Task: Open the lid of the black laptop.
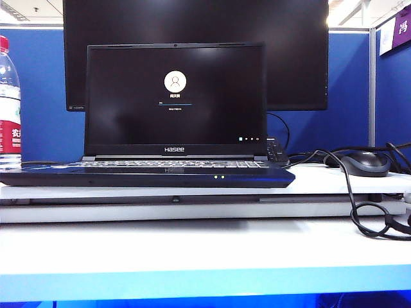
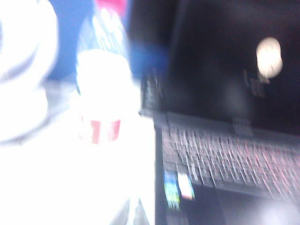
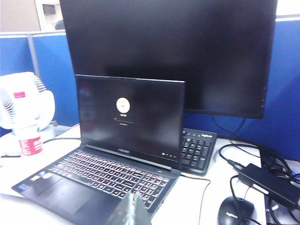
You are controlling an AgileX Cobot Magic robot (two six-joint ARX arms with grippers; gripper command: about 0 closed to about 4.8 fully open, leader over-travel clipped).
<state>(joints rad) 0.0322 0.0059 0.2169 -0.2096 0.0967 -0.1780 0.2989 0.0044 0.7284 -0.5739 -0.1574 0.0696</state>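
At the middle of the white desk (image 1: pixel 205 250) stands the black laptop (image 1: pixel 148 174), its lid (image 1: pixel 174 99) raised fully upright and the screen lit with a login page and the "Hasee" name on the lower edge. Two small green lights glow on the front edge. Behind it, at twelve o'clock, rises a bigger dark monitor (image 1: pixel 295 58). At nine o'clock from the laptop stands a water bottle (image 1: pixel 9 102) with a red cap and label. At three o'clock lies a black mouse (image 1: pixel 365 163) among black cables (image 1: pixel 369 212).

From the right wrist camera, the lid (image 3: pixel 130 119) is up over the backlit keys, a separate black keyboard (image 3: pixel 197 151) lies just beside the laptop (image 3: pixel 93 180), and a white fan (image 3: pixel 26 101) sits at the far side. The right gripper (image 3: pixel 131 211) shows only as a grey tip low over the laptop's front edge; its jaws are together, holding nothing.

The left wrist picture is badly blurred: bottle (image 2: pixel 101 93), keys and screen show, touching nothing. The left gripper (image 2: pixel 133 213) is a faint grey shape; its jaws are shut on nothing.
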